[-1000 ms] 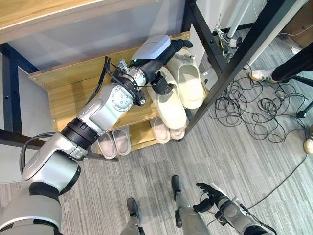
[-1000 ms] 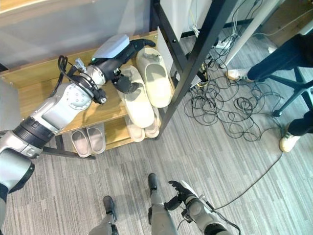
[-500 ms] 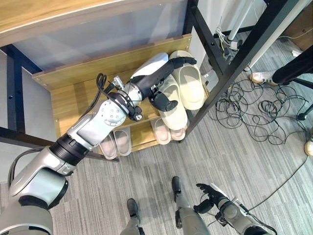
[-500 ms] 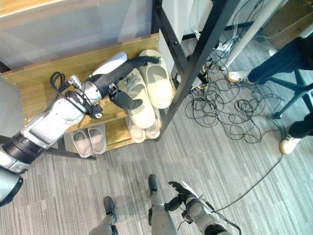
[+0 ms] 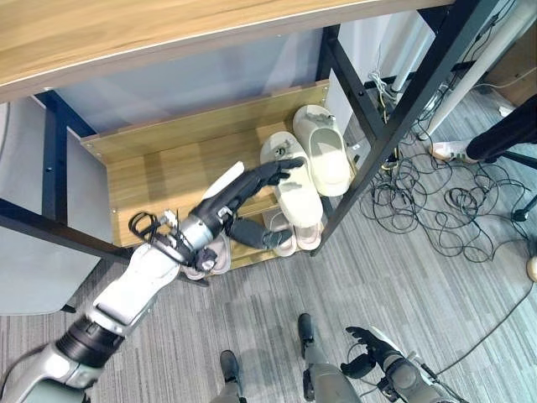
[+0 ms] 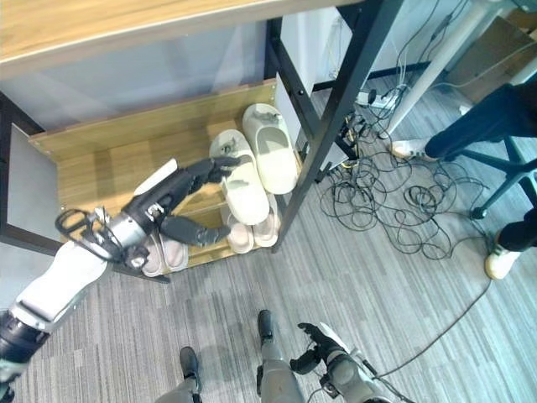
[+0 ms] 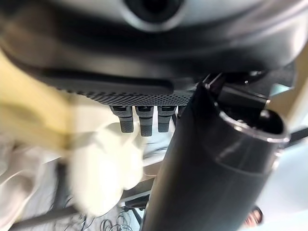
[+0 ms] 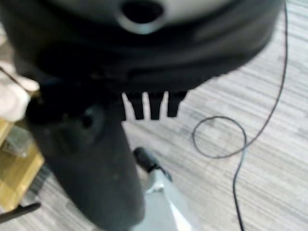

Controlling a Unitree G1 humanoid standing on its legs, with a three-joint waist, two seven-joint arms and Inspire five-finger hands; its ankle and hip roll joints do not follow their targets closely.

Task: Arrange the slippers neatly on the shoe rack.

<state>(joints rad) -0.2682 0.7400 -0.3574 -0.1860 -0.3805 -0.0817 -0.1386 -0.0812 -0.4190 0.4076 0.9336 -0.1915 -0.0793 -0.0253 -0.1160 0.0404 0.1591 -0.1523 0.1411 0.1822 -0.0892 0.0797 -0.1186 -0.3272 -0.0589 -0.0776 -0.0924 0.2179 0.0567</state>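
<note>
- Nearest to you, your right hand [image 5: 375,357] hangs low over the grey carpet floor [image 5: 436,277]; its dark fingers are loosely bent and nothing is in them.
- Your left hand [image 5: 243,191] reaches in from the lower left towards the wooden shoe rack [image 5: 159,172]. Its fingers [image 5: 281,167] are stretched out almost straight, the tips hovering above the near cream slipper [image 5: 295,186], and the thumb [image 5: 252,232] juts out below and away from them. The hand is open and grips nothing.
- On the lower shelf [image 5: 247,248] of the rack you see a small pale pink pair [image 5: 205,256] beside your left forearm, and a second pale pair [image 5: 289,235] to the right of it, partly tucked under the shelf above.
- On the upper shelf the two cream slippers sit at the right end. The near cream slipper lies with its front end hanging out past the shelf's front edge, over the lower pair.
- The far cream slipper [image 5: 323,147] lies just beside it on the right, touching or almost touching along the side, and is angled slightly away from it.
- A black metal frame post [image 5: 390,126] slants down right of the slippers, and a wooden surface [image 5: 126,34] spans above the rack.
- Farther right, a tangle of black cables [image 5: 428,189] lies on the floor.
- At the far right edge, a person's dark trouser leg and pale shoe [image 5: 450,128] show.
</note>
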